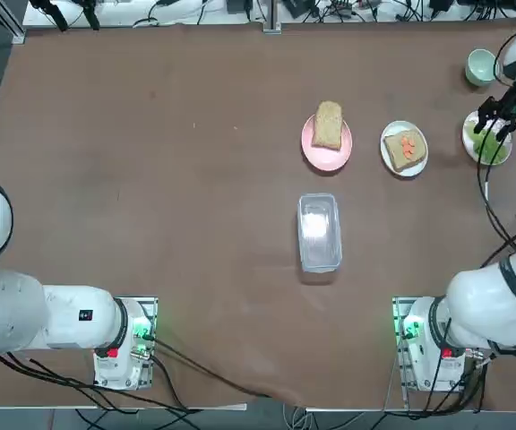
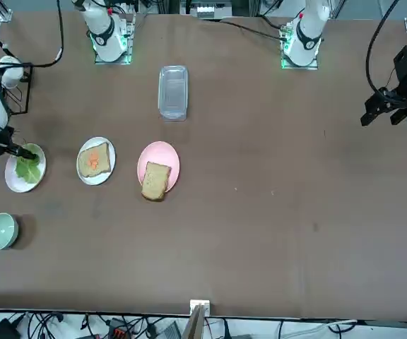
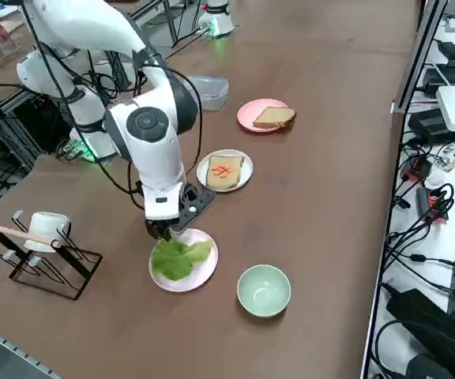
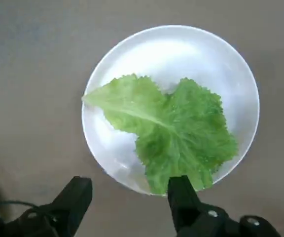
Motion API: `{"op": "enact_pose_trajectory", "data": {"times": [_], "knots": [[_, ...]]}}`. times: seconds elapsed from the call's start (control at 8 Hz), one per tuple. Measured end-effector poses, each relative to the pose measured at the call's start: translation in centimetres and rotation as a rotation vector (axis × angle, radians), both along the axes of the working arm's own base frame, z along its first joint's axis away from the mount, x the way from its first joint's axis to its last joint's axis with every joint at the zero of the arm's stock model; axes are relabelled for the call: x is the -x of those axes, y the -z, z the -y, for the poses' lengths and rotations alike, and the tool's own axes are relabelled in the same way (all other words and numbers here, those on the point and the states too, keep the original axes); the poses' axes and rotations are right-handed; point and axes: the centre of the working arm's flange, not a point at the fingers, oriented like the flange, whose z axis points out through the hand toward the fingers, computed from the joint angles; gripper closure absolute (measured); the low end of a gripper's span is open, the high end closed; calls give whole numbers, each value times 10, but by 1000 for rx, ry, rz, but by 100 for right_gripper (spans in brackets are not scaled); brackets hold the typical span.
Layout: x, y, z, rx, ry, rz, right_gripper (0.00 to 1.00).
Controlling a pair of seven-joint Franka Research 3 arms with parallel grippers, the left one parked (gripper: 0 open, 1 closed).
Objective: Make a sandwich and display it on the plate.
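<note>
Right gripper held jaws apart at edge of green lettuce leaf on white round plate. Carrot-topped tan toast slice seen on neighbouring white plate, sandwich unassembled. Risk judged: thin leaf pinched at margin could tear or slip.

White rounded right arm, black gripper, green-lit base

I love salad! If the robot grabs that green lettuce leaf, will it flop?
Probably. The thin, flat green lettuce leaf would likely droop and weigh little. Its frilly edges might tear. The open right gripper hovers at the white round plate rim.
</note>
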Motion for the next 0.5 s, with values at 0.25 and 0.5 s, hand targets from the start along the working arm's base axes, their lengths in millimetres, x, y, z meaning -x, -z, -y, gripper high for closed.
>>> {"op": "enact_pose_trajectory", "data": {"times": [0.25, 0.5], "knots": [[-1, 19, 4, 24, 5, 15, 8], [1, 35, 12, 43, 14, 17, 8]]}}
